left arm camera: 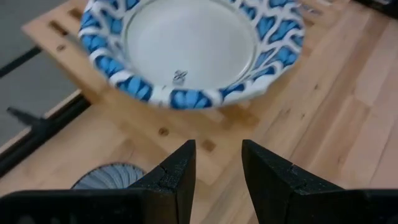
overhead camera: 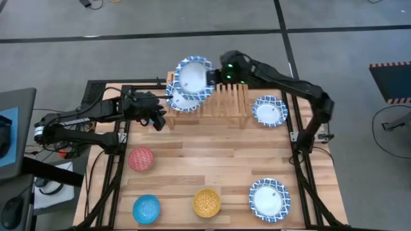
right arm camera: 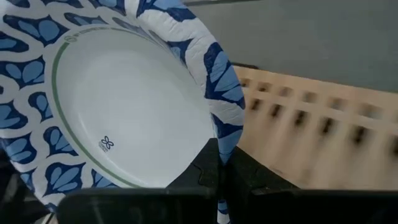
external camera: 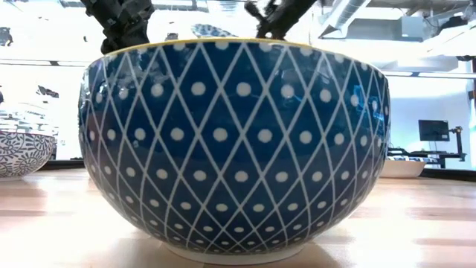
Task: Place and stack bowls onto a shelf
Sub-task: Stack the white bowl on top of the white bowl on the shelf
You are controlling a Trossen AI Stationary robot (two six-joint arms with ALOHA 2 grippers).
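The light-wood slatted shelf (overhead camera: 221, 102) stands at the table's far side. One white bowl with a blue-patterned rim (overhead camera: 182, 101) rests on its left end. My right gripper (overhead camera: 210, 77) is shut on a second white bowl (overhead camera: 192, 76), held tilted just above the first. My left gripper (overhead camera: 157, 119) is open beside the shelf's left end, near side, facing those bowls (left arm camera: 186, 50). A grey-blue bowl (left arm camera: 109, 175) lies on the table under it. Two more white bowls (overhead camera: 270, 111) (overhead camera: 270, 199) and the red (overhead camera: 141, 158), bright blue (overhead camera: 146, 208) and yellow (overhead camera: 207, 202) bowls sit on the table. My right gripper (right arm camera: 221, 171) pinches the white bowl by its blue-patterned rim (right arm camera: 225, 134), on the side toward the table's right, one finger inside the bowl and one outside. The fingers come slanting down from the right. The bowl is lifted clear and tilted, its hollow facing the wrist camera.
In the low view the yellow-rimmed bowl's blue diamond-patterned outside (external camera: 234, 141) fills nearly the whole picture. The shelf's middle and right slats (overhead camera: 231, 99) are bare. Open tabletop (overhead camera: 205, 151) lies between the shelf and the near row of bowls. Black frame rails (overhead camera: 298, 138) run along the table's sides.
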